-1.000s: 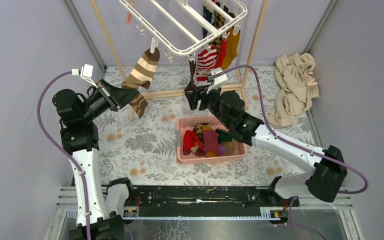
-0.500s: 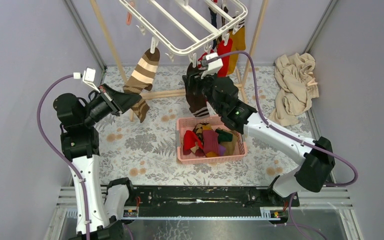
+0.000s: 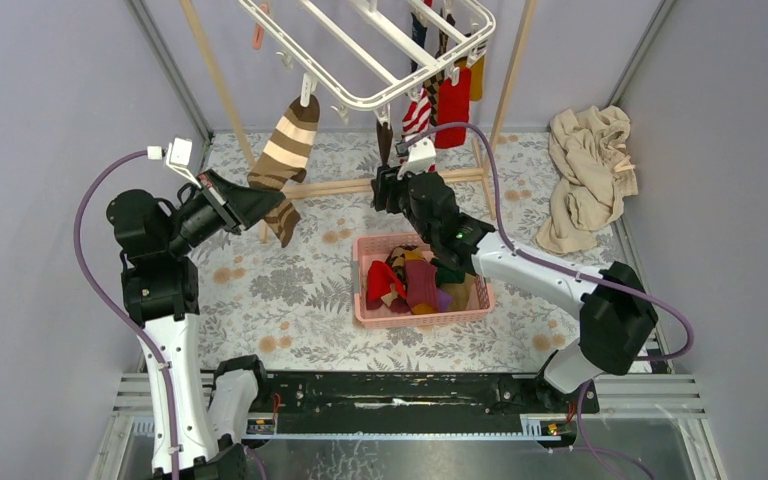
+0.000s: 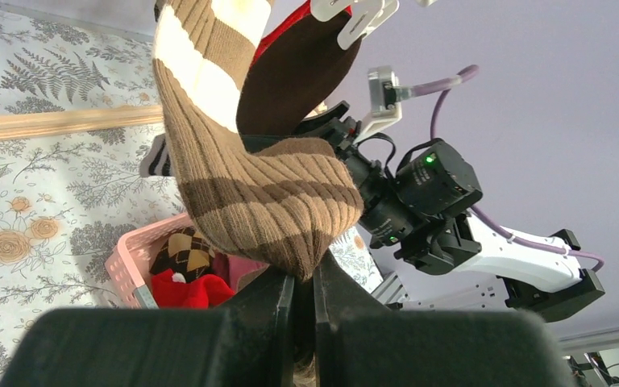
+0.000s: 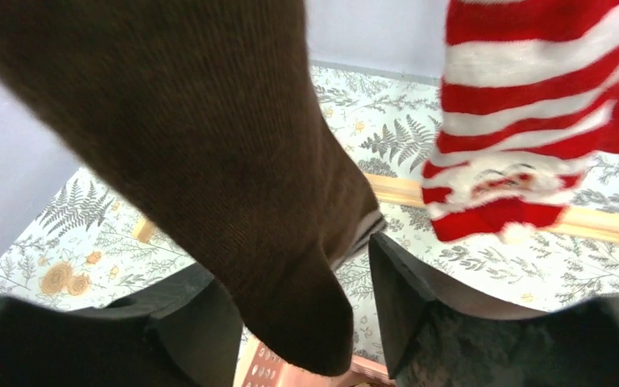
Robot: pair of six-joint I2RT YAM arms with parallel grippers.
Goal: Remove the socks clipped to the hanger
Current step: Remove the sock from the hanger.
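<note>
High rear overview, close wrist views, common dark sock (image 5: pixel 209 161)

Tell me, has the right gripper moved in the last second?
Yes. In the top view the right gripper moved up the image toward the hanger, then came partway back; it now sits level with the wooden crossbar.

The hanger (image 3: pixel 360 104) hangs above the counter's (image 3: pixel 290 290) far part. Below it, mid-counter, sits a basket (image 3: pixel 420 320) with loose socks (image 3: pixel 410 285) in it. A cloth heap (image 3: pixel 590 175) lies far right. The left gripper (image 3: pixel 265 203) grips the leftmost clipped sock (image 3: pixel 285 145); the right gripper's (image 3: pixel 388 185) jaws flank the next sock (image 3: pixel 384 148).
</note>
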